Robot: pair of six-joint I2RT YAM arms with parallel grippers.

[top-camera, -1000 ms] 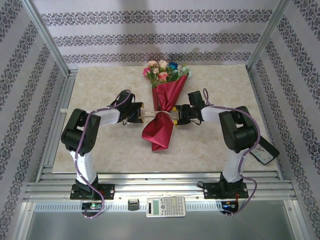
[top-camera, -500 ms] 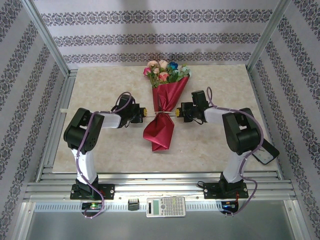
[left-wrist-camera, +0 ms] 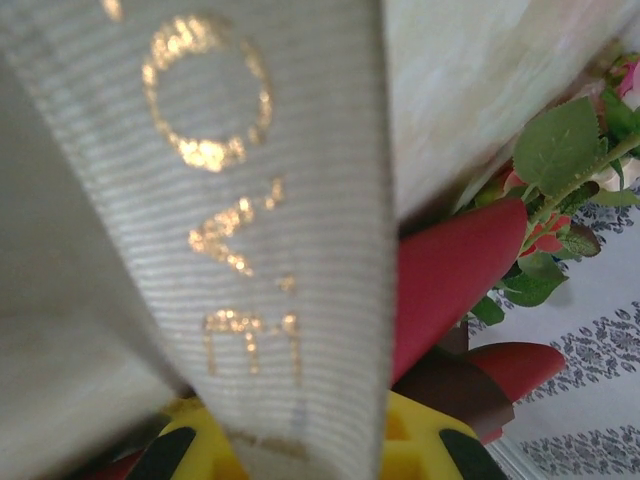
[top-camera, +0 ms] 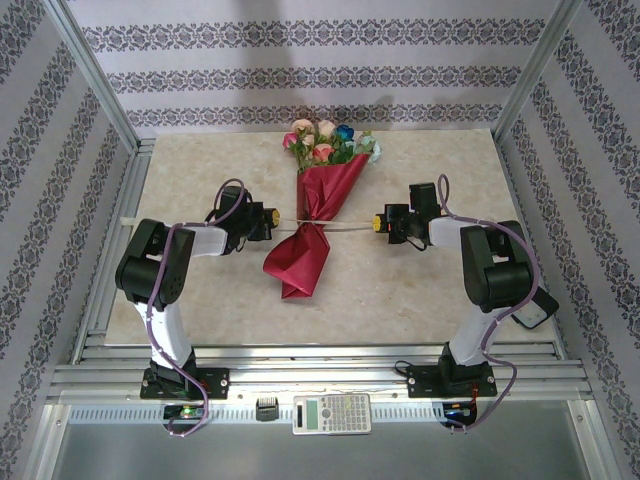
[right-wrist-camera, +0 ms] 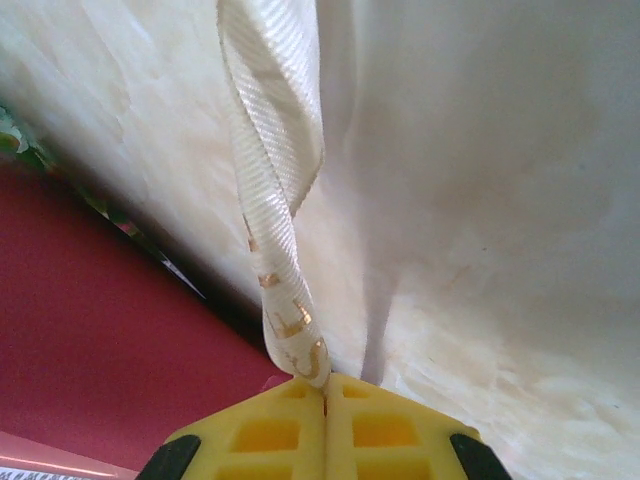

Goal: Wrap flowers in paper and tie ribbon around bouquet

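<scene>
vs 1 s ago: bouquet (top-camera: 318,195) tail swung left, tools pulled further apart. Now the left tool (top-camera: 272,217) and right tool (top-camera: 379,222) each pinch a ribbon (right-wrist-camera: 275,120) end, taut across the waist. It lies mid-surface (top-camera: 420,290), long axis near-far, tail near-left, flowers (top-camera: 325,140) far.

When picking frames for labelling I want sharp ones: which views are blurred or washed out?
Left wrist: the ribbon sits right at the lens, its gold lettering soft, while the flowers behind look sharper. Right wrist: the ribbon weave is crisp, but the pale table is bright and washed out. Top external: evenly lit and sharp, the bouquet clear.
</scene>
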